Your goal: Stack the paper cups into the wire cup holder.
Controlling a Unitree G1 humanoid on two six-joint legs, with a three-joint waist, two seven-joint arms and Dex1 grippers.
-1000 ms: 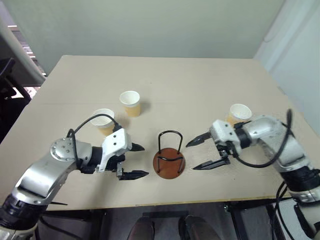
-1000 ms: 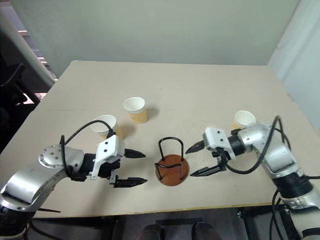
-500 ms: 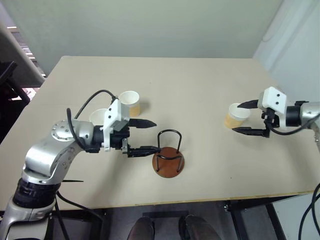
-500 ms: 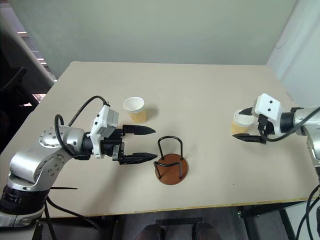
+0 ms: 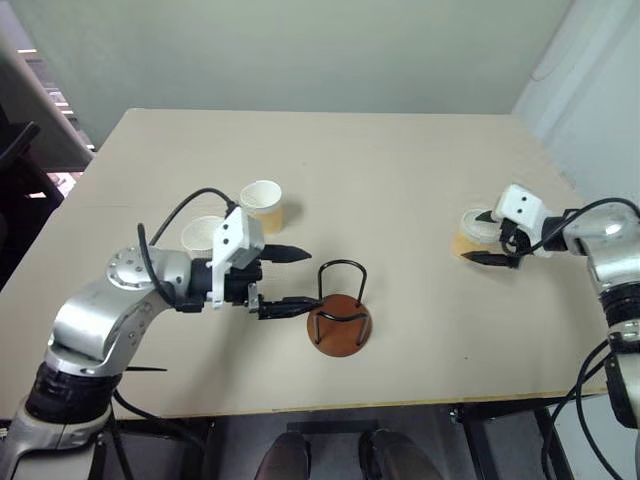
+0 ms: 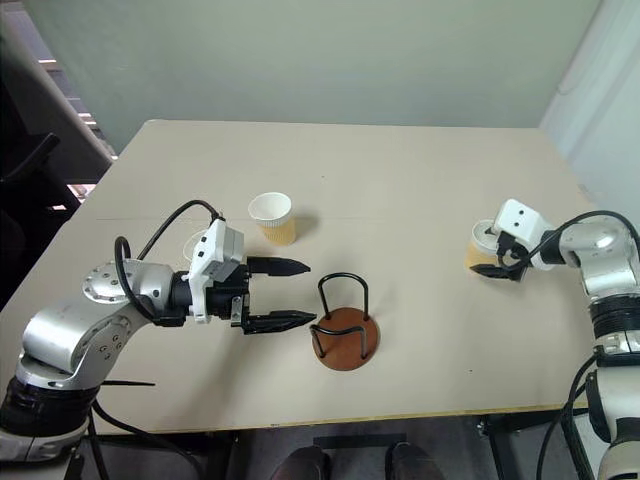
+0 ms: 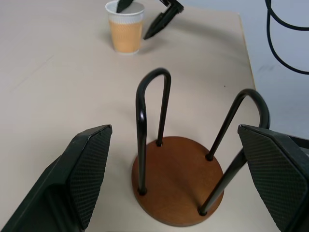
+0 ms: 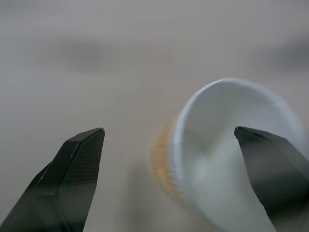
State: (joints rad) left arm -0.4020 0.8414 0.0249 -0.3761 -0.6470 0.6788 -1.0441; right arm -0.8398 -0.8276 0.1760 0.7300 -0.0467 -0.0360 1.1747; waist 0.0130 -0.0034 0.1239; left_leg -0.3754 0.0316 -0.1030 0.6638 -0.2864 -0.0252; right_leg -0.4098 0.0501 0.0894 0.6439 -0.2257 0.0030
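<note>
Since 1 second ago, right gripper (image 6: 497, 256) is swinging from the wire cup holder (image 6: 343, 335) out to the far-right paper cup (image 6: 483, 246), jaws open astride one side of its rim; left gripper (image 6: 285, 294) is waiting open beside the holder. I am rating these 3 cups light, crushable: take mid-wall, gently.

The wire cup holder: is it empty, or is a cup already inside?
Empty: the wire cup holder shows only its bare brown base between the loops.

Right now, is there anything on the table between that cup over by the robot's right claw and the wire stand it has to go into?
Nothing visible. The right gripper stands open astride one side of the paper cup's rim, and only bare table lies between that cup and the wire cup holder. The open left gripper hovers at the holder's other side.
</note>
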